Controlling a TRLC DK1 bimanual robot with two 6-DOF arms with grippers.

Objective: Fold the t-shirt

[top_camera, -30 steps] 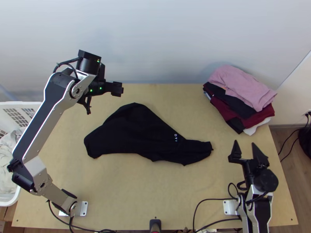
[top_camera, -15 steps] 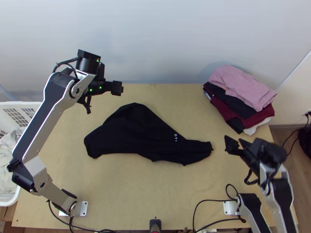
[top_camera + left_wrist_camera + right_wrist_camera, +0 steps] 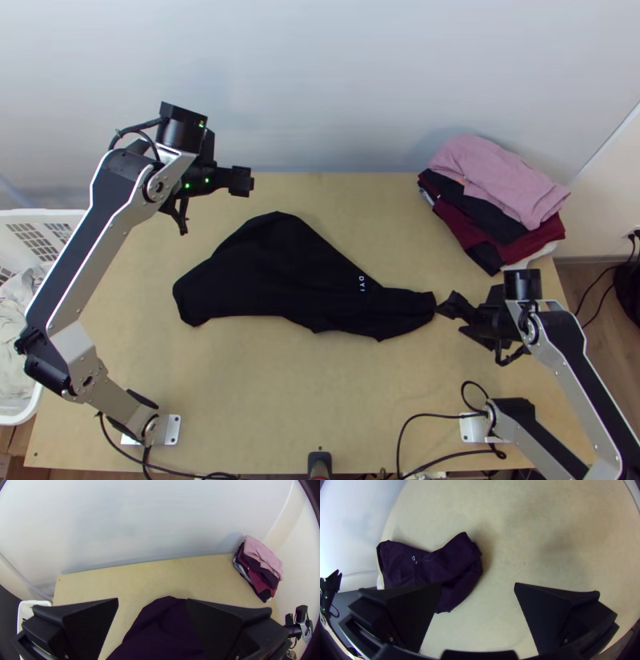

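"Black t-shirt [image 3: 272, 272]: position?"
"Rumpled, middle of worktop [image 3: 264, 384]."
"Grip states?"
"Left pincer [image 3: 214, 206], by far edge: released. Right pincer [image 3: 454, 318], near shirt's right end: likewise released."

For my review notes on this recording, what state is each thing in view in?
Black t-shirt: loosely bunched, not neatly folded
Left gripper: open, holding nothing
Right gripper: open, holding nothing
Clothes pile: folded, stacked
White basket: holding bunched light cloth
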